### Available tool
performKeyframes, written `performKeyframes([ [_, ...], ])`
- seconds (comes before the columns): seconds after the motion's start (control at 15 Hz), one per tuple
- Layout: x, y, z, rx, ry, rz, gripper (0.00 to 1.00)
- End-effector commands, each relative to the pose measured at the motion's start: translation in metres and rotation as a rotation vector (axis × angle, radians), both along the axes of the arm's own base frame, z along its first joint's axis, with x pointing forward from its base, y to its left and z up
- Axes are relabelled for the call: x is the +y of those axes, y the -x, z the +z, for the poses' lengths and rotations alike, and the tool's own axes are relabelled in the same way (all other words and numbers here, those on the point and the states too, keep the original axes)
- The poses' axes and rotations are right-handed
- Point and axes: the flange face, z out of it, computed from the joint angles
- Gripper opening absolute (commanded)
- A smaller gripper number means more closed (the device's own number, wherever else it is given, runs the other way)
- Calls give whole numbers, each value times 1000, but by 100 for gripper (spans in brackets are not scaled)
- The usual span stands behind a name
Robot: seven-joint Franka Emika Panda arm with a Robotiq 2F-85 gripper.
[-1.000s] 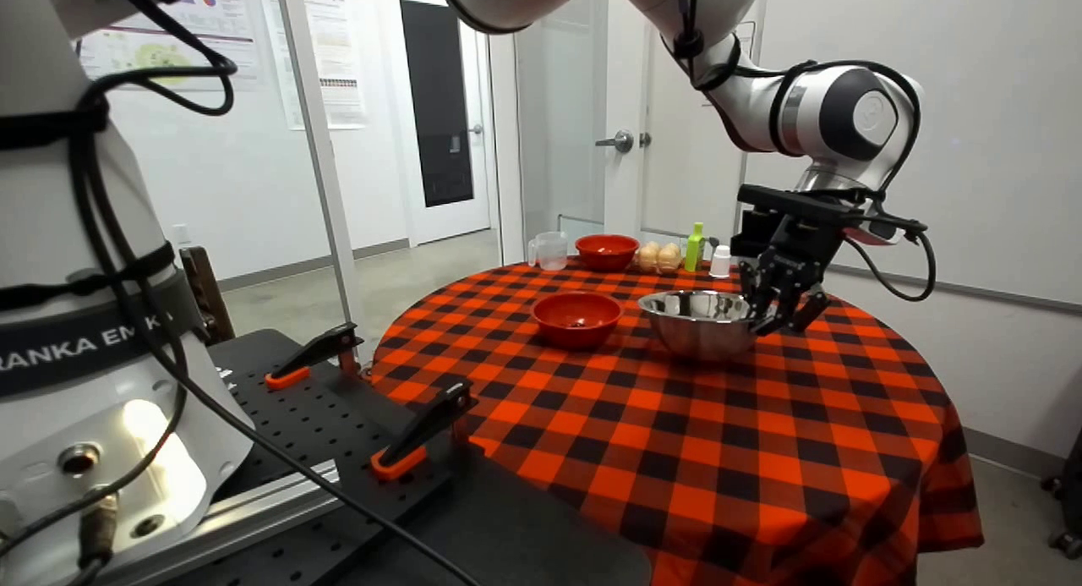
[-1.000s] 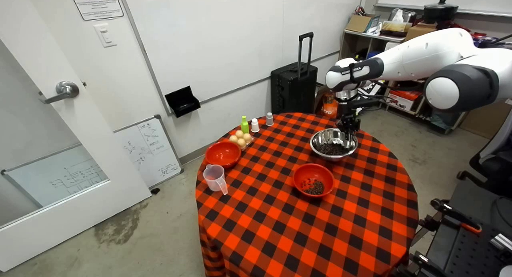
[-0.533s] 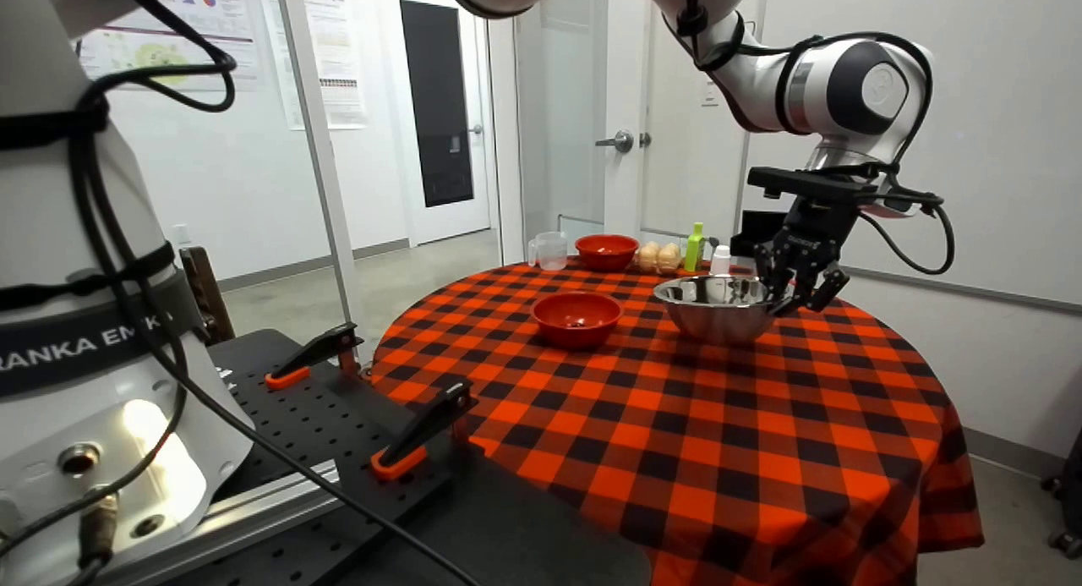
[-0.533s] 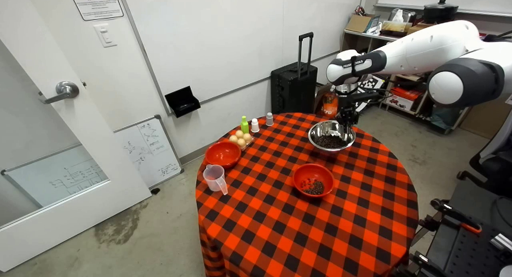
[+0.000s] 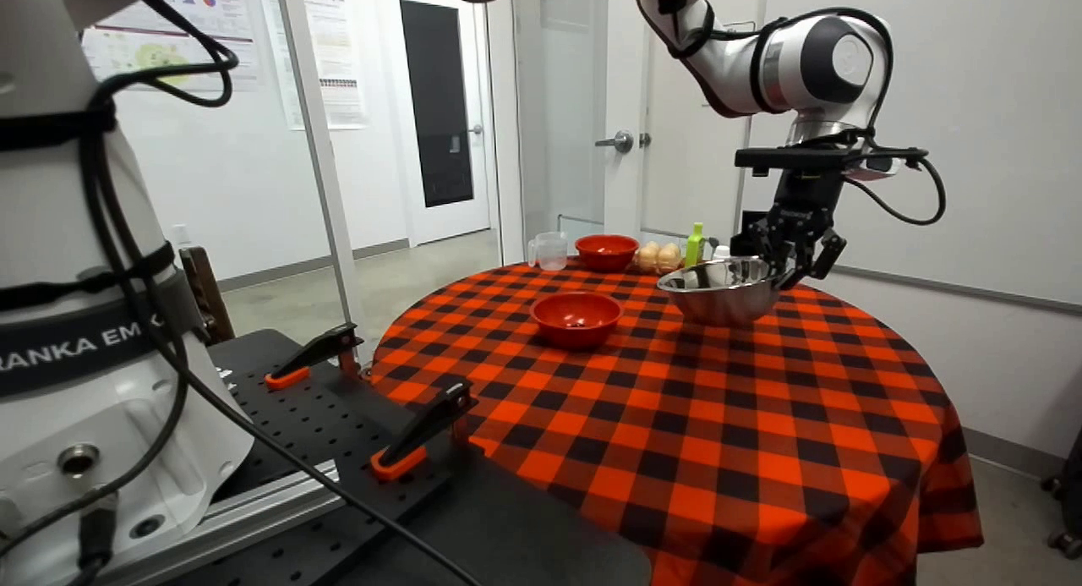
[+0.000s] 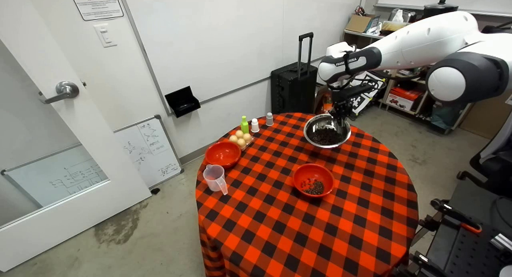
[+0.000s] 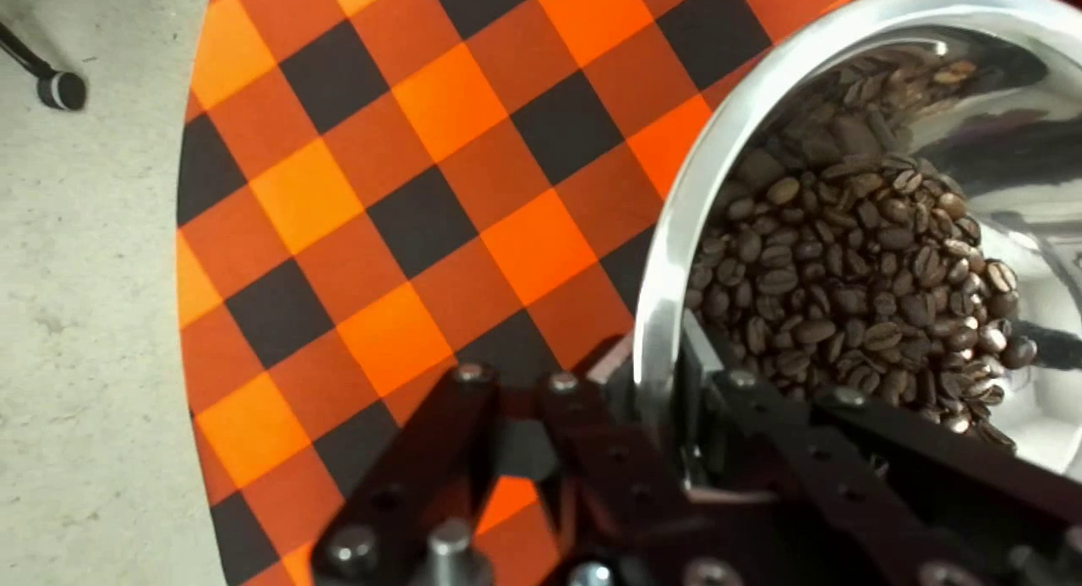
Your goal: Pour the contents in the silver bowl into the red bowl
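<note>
Coffee beans (image 7: 862, 290) lie heaped inside the shiny silver bowl (image 5: 718, 305). My gripper (image 7: 658, 353) is shut on its rim, one finger inside the wall and one outside, as the wrist view shows. The silver bowl hangs above the table, its rim slightly lower on the side away from the gripper in an exterior view. The nearer red bowl (image 6: 313, 171) stands on the cloth a short way off, with some dark beans in its bottom. A further red bowl (image 6: 223, 154) sits near the table's edge, with nothing visible inside.
By the further red bowl are a clear measuring cup (image 6: 215, 177), a pack of eggs (image 6: 241, 139), a green bottle (image 6: 245, 125), a white bottle (image 6: 255, 126) and a grey-capped container (image 6: 269, 119). A checkered cloth (image 5: 609, 451) covers the round table.
The gripper has lifted the silver bowl higher off the cloth, and its rim now leans a little. The beans stay in it. Both red bowls have kept their places.
</note>
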Motion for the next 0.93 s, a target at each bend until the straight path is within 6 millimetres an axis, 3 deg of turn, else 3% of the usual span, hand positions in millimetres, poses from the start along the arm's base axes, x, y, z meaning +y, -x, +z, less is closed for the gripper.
performKeyframes([
  [0.0,33,-6,32,6,64,45,2],
  [0.27,66,-7,64,1,136,77,2],
  [0.47,86,3,85,-10,197,61,2],
  [0.87,133,41,98,25,288,11,2],
])
